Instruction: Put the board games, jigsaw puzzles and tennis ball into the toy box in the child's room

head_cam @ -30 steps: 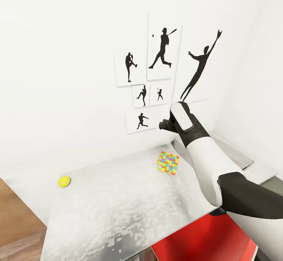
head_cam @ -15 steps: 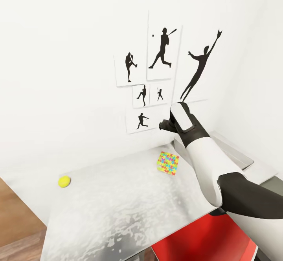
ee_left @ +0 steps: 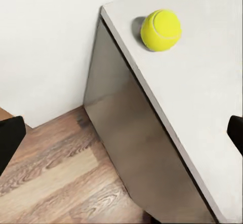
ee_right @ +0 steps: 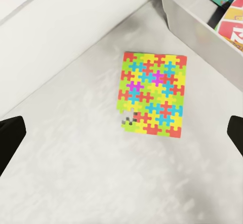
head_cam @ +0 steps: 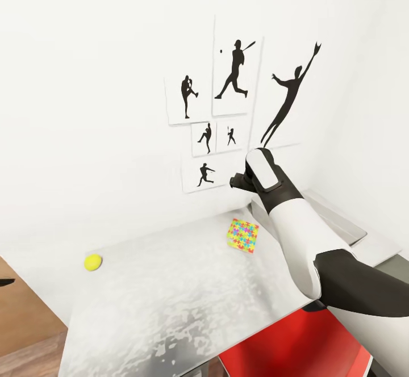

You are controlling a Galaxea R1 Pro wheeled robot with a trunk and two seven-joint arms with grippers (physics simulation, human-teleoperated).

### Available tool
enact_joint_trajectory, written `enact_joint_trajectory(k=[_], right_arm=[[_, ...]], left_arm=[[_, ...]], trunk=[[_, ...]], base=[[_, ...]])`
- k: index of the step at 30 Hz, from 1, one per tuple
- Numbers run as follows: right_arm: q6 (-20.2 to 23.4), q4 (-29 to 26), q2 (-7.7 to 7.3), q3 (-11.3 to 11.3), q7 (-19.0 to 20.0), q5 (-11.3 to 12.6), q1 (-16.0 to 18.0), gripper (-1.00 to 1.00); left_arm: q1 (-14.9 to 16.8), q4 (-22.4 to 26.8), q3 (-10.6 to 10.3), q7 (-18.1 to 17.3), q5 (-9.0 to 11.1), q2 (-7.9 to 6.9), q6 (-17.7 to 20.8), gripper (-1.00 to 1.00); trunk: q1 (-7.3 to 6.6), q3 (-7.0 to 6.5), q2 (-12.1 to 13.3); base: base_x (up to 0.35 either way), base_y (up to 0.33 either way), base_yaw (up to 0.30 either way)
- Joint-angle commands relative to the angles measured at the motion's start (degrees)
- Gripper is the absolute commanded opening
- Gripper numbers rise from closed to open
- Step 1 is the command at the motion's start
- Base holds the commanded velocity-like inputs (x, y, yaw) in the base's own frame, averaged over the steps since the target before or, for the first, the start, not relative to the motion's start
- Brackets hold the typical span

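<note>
A yellow tennis ball (head_cam: 93, 262) and a multicoloured jigsaw puzzle (head_cam: 243, 235) lie on the mottled grey-white surface (head_cam: 170, 297); black silhouette posters (head_cam: 227, 110) on the white wall.

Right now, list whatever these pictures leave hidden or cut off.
- Toy box: head view, mostly behind the right arm.
- Box contents: right wrist view, cut by the edge.
- Left gripper: left wrist view, only fingertip corners show.
- Red object: head view, cut by the edge, unidentifiable.
</note>
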State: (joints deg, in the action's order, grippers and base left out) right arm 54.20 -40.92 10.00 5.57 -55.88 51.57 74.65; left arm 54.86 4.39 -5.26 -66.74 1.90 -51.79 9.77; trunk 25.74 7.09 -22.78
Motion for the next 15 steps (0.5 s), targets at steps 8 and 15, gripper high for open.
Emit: enact_joint_trajectory(k=[8, 15], right_arm=[[0.20, -0.04, 0.00, 0.07, -0.58, 0.46, 0.08, 1.00], [0.20, -0.04, 0.00, 0.06, -0.46, 0.49, 0.07, 1.00]], left_arm=[[0.08, 2.12, -0.24, -20.08, -1.68, 3.15, -3.05, 1.00], [0.08, 5.89, -0.13, -23.26, -1.56, 9.81, 0.71, 1.00]], trunk=[[0.04, 0.29, -0.14], [0.04, 0.44, -0.14]], base=[[0.000, 0.000, 0.000], [0.000, 0.000, 0.000]])
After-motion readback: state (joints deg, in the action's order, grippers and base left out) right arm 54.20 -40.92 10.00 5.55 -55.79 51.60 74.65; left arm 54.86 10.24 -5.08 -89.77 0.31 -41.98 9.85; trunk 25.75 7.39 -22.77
